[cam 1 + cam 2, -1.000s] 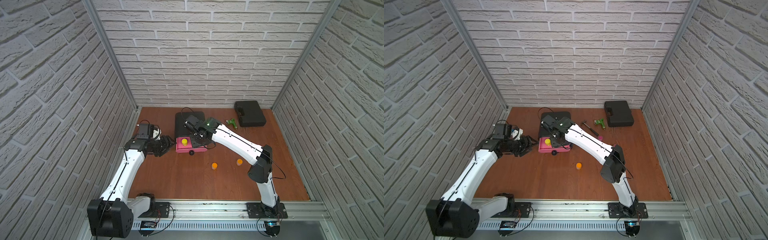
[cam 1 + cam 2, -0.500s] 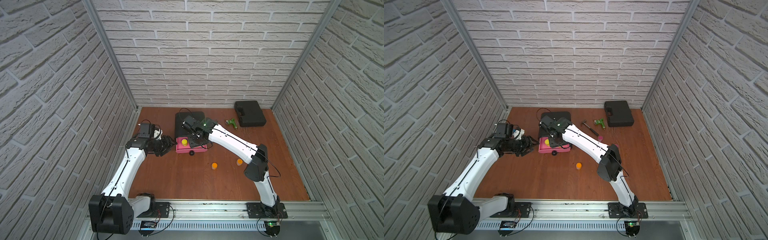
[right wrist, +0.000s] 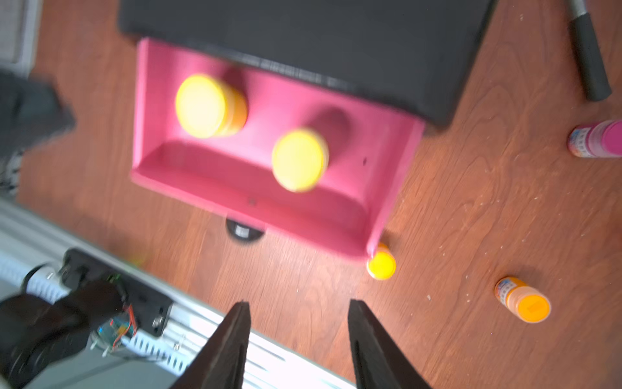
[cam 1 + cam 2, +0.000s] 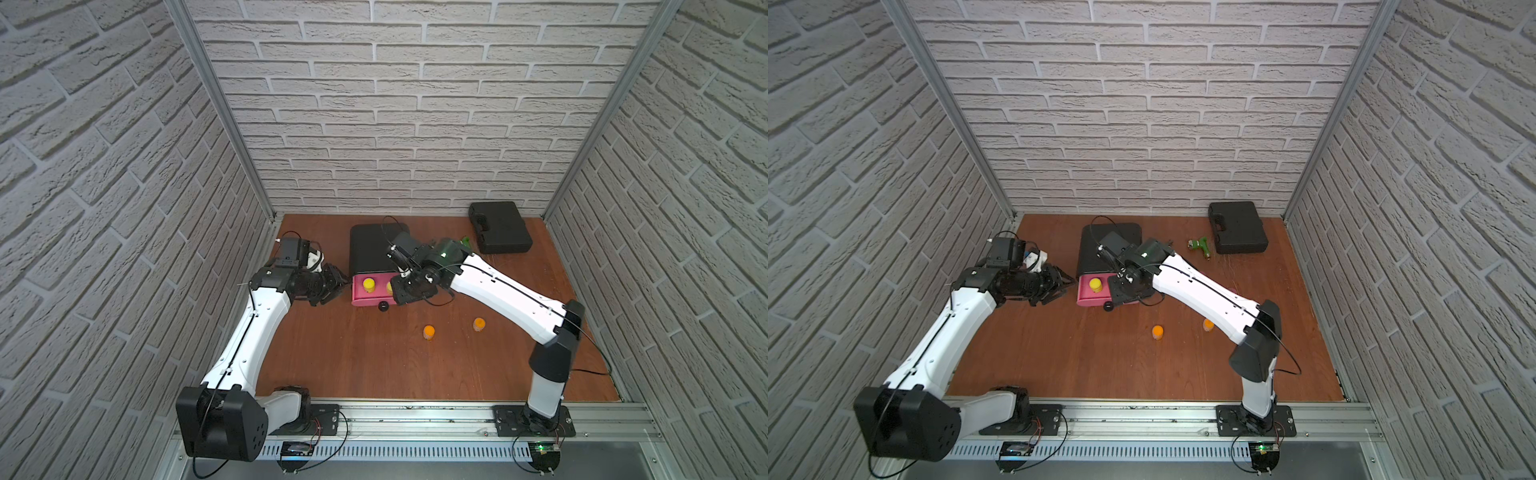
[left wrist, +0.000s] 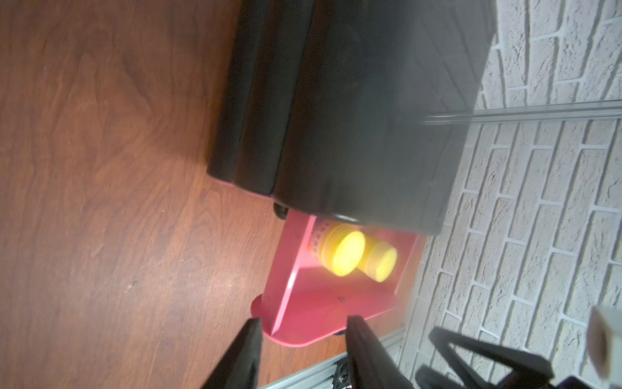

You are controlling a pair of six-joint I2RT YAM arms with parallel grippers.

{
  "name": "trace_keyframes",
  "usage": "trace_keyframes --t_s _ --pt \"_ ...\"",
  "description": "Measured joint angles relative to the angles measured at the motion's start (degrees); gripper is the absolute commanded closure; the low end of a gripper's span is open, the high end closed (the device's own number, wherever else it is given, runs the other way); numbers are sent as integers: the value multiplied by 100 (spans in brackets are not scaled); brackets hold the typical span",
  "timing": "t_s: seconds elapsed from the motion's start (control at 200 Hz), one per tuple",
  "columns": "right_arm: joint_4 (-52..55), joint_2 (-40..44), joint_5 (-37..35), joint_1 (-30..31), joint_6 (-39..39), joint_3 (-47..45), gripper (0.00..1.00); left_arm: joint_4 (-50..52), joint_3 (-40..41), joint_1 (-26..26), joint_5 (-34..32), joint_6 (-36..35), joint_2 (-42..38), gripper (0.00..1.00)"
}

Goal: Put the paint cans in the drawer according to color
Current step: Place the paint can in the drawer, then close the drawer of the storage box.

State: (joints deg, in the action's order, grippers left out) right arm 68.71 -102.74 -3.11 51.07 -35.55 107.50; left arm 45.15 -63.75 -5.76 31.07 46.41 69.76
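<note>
Yellow round jars in pink drawer; left tool, right tool parted, empty.

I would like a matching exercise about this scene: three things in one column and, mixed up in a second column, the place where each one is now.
Things
1. two yellow round plastic paint jars
2. two orange round plastic paint jars
3. green plastic toy drill

Places
A. next to the flat black tool case
B. standing on the bare brown wooden table, outside any drawer
C. inside the pulled-out pink drawer

Pairs: 1-C, 2-B, 3-A.
</note>
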Motion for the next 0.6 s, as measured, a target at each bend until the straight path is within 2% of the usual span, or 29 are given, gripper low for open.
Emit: trace_keyframes --t_s 0.135,0.36,0.6 --pt "-387 518 197 179 57 -861 49 -284 -382 -20 33 98 374 67" --pt "-1119 229 162 588 326 -1440 50 -719 -970 -240 28 179 1147 74" --pt "-1753 70 -9 684 481 -1788 51 -1027 -1287 -442 28 179 1738 76"
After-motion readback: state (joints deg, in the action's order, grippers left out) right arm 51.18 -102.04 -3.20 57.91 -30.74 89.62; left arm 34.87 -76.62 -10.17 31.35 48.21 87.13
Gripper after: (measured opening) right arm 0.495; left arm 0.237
